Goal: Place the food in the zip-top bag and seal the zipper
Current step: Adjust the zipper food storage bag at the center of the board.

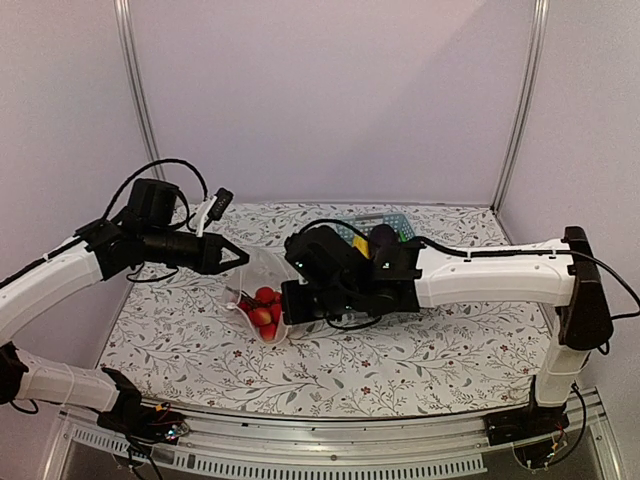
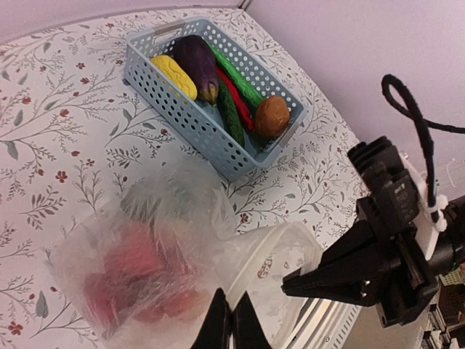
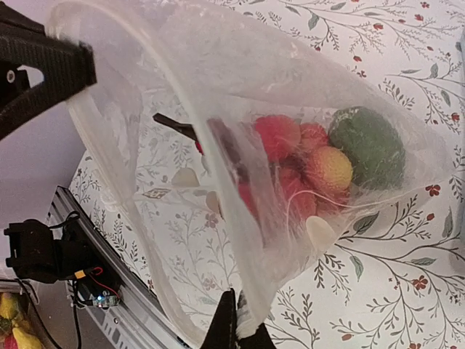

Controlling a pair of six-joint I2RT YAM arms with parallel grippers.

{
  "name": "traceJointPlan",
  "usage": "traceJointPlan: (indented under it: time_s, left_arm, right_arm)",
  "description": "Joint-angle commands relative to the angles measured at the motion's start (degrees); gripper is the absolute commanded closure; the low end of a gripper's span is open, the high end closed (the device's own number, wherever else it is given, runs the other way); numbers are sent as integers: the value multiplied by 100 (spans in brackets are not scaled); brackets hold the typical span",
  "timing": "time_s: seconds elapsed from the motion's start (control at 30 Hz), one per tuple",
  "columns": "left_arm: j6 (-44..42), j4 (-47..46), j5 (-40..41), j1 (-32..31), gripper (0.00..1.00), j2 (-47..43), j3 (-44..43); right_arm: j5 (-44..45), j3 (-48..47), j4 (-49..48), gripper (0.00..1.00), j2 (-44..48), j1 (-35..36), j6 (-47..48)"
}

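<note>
Pinched plastic fills the bottom centre of the right wrist view, where the right claw (image 3: 234, 314) is clenched on the near rim of the zip-top bag (image 3: 182, 109). At the upper left of that frame, the left claw (image 3: 45, 64) is clamped on the opposite rim, so the mouth is stretched wide between the two. Inside the bag, toward the right of the frame, lie several red round pieces (image 3: 280, 134) and one green rounded piece (image 3: 367, 145). Beyond the bag is the flowered tabletop (image 3: 407, 240).

In the left wrist view, the light-blue basket (image 2: 182, 120) sits at upper centre, apart from the bag. It holds the yellow piece (image 2: 174, 76), eggplant (image 2: 197, 62), cucumbers (image 2: 232, 120), chili (image 2: 234, 94) and potato (image 2: 271, 116).

Likely trouble: the film looks thin and slick, so either pinch may slip and let the mouth fold shut. With both claws occupied, letting go to fetch from the basket would probably slacken the opening. The round pieces could also roll out through the mouth if the bag tips.

Hard to make out: the zipper cannot be told from the rest of the rim. The film blurs the contents, so the green piece cannot be named. In the top view the right arm covers most of the basket, and each wrist view cuts off its own claw at the bottom edge.
</note>
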State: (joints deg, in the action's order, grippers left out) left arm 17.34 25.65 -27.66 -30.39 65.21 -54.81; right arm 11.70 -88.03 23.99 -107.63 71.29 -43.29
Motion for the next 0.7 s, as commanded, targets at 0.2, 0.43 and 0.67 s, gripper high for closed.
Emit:
traceJointPlan:
  time_s: [0.2,0.43,0.67]
  left_arm:
    - [-556,1110,-546,104,100,-233,-986]
    - [-859,1607,-1102,104,100,-78,-1233]
    - [-875,1500,-1349,95,100,218,-1202]
  right_arm:
    - [244,-551,230,100,986,-430,744]
    - [-36,-470,247,100,804,-803,585]
    - [-101,-514,437,100,517,-996,561]
